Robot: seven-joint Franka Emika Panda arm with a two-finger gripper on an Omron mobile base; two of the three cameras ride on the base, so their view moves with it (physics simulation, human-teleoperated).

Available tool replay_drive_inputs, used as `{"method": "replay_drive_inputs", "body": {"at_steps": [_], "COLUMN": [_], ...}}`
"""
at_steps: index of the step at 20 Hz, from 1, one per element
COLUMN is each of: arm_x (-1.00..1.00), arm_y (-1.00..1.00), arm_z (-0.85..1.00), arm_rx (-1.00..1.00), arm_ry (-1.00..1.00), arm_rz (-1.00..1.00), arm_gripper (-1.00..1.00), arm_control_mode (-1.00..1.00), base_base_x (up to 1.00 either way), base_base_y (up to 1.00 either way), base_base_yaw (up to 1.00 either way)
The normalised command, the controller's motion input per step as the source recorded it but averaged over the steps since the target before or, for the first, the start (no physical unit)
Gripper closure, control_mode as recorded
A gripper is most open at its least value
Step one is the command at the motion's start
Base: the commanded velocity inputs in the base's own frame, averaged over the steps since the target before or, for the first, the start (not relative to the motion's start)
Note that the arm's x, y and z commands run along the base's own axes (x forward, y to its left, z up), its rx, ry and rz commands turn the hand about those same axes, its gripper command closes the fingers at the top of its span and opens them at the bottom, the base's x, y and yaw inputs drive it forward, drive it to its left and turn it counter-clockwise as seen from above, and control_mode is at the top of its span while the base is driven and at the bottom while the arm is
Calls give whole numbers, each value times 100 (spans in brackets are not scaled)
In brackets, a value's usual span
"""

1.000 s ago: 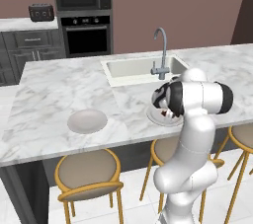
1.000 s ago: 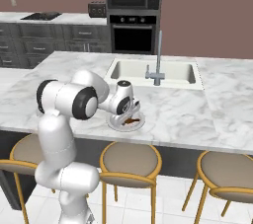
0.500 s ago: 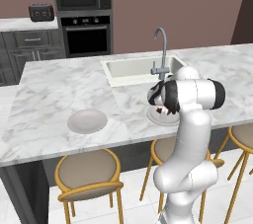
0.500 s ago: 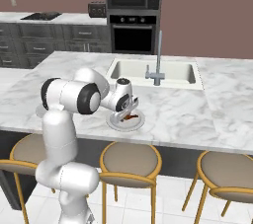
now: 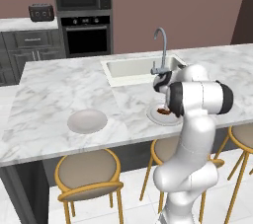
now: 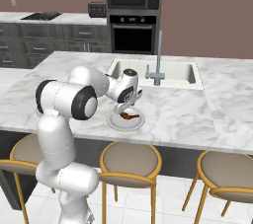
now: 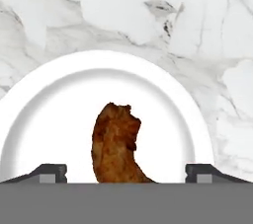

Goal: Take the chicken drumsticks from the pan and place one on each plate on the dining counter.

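Gripper (image 6: 126, 111), jaws spread wide, hovers just above a drumstick (image 7: 116, 145) lying released between its fingertips (image 7: 49, 171) on the plate (image 7: 44, 104) below. The second plate (image 5: 87, 120), bare, waits well aside on the dining counter (image 5: 54, 90).

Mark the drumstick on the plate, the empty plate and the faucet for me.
drumstick (image 7: 116, 144), hand view, middle of the meat.
empty plate (image 5: 87, 120), left base view, centre of its bare dish.
faucet (image 6: 158, 60), right base view, upright steel stem above the sink.
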Motion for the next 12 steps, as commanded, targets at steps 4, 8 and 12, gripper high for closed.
{"method": "replay_drive_inputs", "body": {"at_steps": [4,8,12], "arm_x": [-14,-81,-100], "arm_y": [4,13,23], "arm_z": [100,100,76], "arm_rx": [2,0,-5], "arm_ry": [-2,-11,-26], "arm_rz": [3,10,9], "arm_gripper": [-100,-100,-100], "arm_control_mode": [-100,-100,-100], "base_base_x": [0,0,0], "base_base_y": [0,0,0], "base_base_yaw": [0,0,0]}}
